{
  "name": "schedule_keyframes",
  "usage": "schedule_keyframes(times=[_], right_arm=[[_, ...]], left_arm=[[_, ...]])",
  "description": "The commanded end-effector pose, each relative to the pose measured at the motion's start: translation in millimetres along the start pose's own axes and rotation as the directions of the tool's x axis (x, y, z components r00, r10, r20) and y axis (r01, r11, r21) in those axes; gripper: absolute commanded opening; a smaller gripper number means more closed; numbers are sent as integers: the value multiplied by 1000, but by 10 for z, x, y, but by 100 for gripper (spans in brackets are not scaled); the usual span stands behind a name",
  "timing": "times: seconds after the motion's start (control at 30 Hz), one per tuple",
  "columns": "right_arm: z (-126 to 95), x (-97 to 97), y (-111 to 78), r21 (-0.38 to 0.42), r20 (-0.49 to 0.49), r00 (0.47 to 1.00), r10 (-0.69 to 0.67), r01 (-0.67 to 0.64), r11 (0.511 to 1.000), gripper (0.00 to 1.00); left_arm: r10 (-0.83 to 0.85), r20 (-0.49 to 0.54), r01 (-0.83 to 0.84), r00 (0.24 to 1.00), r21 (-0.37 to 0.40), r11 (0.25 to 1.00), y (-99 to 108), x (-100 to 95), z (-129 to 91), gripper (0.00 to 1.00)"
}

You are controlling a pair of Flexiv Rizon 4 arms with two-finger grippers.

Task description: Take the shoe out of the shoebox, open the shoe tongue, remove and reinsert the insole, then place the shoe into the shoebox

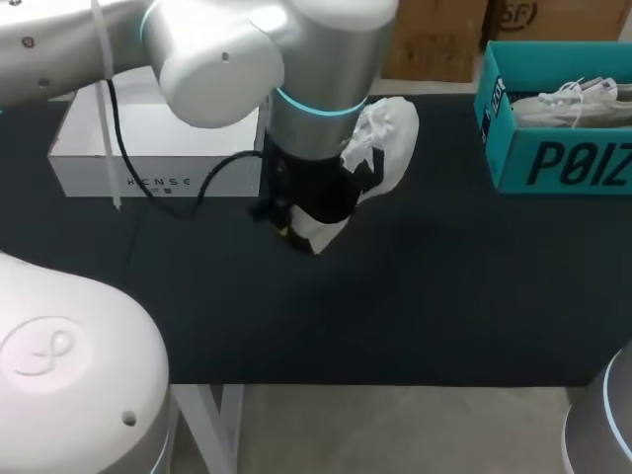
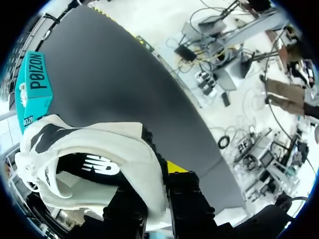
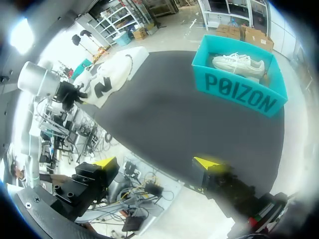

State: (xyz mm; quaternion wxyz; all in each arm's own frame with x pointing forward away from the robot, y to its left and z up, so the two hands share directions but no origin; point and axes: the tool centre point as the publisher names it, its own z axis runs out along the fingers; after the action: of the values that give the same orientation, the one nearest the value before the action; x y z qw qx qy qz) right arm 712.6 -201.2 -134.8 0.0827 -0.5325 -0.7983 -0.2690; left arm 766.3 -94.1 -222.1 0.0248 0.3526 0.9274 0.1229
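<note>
My left gripper [image 1: 294,229] is shut on the rim of a white shoe [image 1: 387,143] and holds it above the black table [image 1: 415,296], toe pointing to the far side. In the left wrist view the shoe [image 2: 99,144] shows its black lining, its wall pinched between the fingers of the left gripper [image 2: 157,189]. One yellow tip [image 2: 177,167] shows; the other is hidden by the shoe. A teal shoebox [image 1: 553,148] stands at the far right with another white shoe [image 1: 568,99] inside. My right gripper [image 3: 155,162] hangs open and empty off the table's near edge.
A white box [image 1: 109,163] stands at the far left, partly behind my left arm [image 1: 217,49]. Seen from the right wrist, the teal shoebox [image 3: 239,84] sits across the table and the held shoe [image 3: 107,77] is off to one side.
</note>
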Motion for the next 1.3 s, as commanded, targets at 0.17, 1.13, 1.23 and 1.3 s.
schedule_keyframes(times=[0.17, 1.13, 1.23, 1.3], right_arm=[[1, -8, 9, 3, 0, 1000, 1, -1, 1000, 100], [1, -8, 9, 3, 0, 1000, 1, -1, 1000, 100], [1, -8, 9, 3, 0, 1000, 1, -1, 1000, 100], [1, -8, 9, 3, 0, 1000, 1, -1, 1000, 100]], left_arm=[[245, 132, -240, 961, -52, 969, 466, 659, -257, 0], [45, 110, -38, 993, -57, 998, 1036, 1057, -82, 0], [45, 110, -38, 993, -57, 998, 1036, 1057, -82, 0], [45, 110, -38, 993, -57, 998, 1036, 1057, -82, 0]])
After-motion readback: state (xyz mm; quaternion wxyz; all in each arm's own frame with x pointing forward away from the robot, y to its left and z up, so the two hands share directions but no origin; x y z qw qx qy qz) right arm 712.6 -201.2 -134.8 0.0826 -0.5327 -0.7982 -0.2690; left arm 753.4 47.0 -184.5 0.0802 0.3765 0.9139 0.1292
